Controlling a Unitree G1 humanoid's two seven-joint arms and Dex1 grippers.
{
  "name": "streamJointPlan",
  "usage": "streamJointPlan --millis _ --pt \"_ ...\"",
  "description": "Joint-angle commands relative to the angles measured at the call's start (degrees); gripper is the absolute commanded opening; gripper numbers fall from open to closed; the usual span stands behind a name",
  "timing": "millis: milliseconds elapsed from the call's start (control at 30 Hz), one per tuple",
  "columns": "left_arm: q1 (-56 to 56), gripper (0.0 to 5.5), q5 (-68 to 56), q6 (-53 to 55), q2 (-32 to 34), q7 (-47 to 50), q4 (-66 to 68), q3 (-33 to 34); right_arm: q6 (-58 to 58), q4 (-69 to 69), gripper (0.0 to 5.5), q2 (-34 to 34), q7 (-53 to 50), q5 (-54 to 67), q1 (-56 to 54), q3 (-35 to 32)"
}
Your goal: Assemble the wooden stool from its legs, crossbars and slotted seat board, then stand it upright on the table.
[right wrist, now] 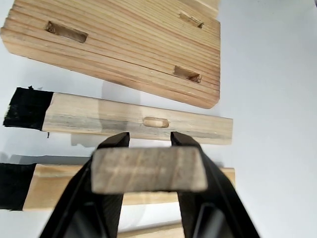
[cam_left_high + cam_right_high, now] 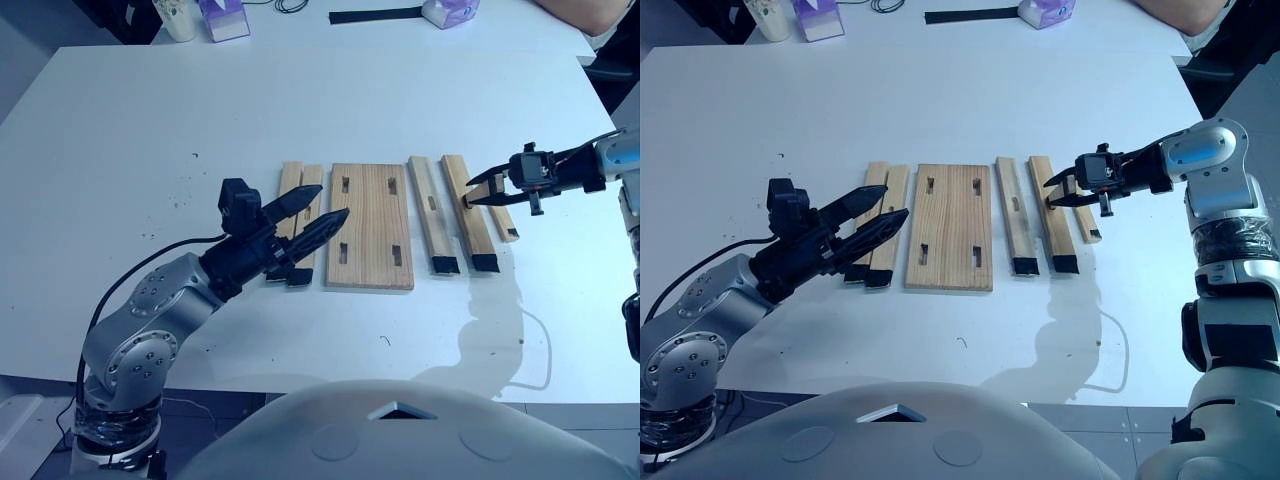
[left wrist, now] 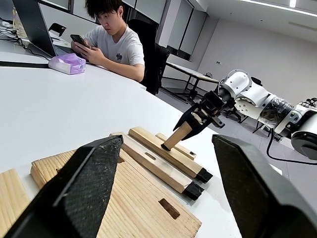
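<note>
Right wrist view: early step, right gripper pinching a crossbar end above a leg. Left gripper wide, empty. Next, push crossbar into the leg's slot.

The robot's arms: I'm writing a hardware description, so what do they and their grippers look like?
The left arm has rounded silver-grey joint housings with small screws, a black forearm and a black cable trailing from it. The left gripper is black, with two long, tapered jaws. The right arm has smooth silver-white shells; the right gripper is black, with similar jaws.
</note>
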Motion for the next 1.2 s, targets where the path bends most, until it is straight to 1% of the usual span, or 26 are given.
streamJointPlan --millis 33,200,300,467,667,833,1000,1200 --pt "0.27 3.32 -0.80 0.49 0.99 0.41 -0.83 0.30 4.22 -3.35 1.31 -1.72 2.23 1.39 3.03 0.03" --pt "0.07 3.32 -1.35 0.43 1.31 0.66 -1.00 0.43 20.62 -9.71 1.31 -4.37 4.24 7.55 1.70 1.84" --pt "-0.14 3.32 -1.45 0.34 1.41 0.64 -0.78 0.23 24.72 -9.31 1.31 -3.87 4.26 7.79 -0.01 3.63" --pt "-1.17 3.32 -2.18 0.95 2.28 -0.12 -0.11 0.17 20.78 -9.26 1.31 -3.54 4.14 4.42 3.80 5.06" --pt "-0.97 3.32 -3.20 1.20 3.45 -0.30 -0.09 0.66 17.37 -8.07 1.31 -4.18 3.03 3.24 6.73 4.14" --pt "-2.58 3.32 -4.15 1.74 4.39 -0.73 0.93 0.80 21.23 -6.72 1.31 -2.11 1.48 5.13 7.15 2.43" --pt "-4.19 3.32 -5.03 2.46 5.35 -1.59 2.09 0.55 26.90 -9.49 1.31 -0.29 0.42 8.36 9.45 0.77" --pt "-5.71 3.32 -5.94 3.39 6.49 -2.97 3.37 0.66 27.42 -12.79 1.31 -0.12 -1.34 8.06 14.03 0.50"
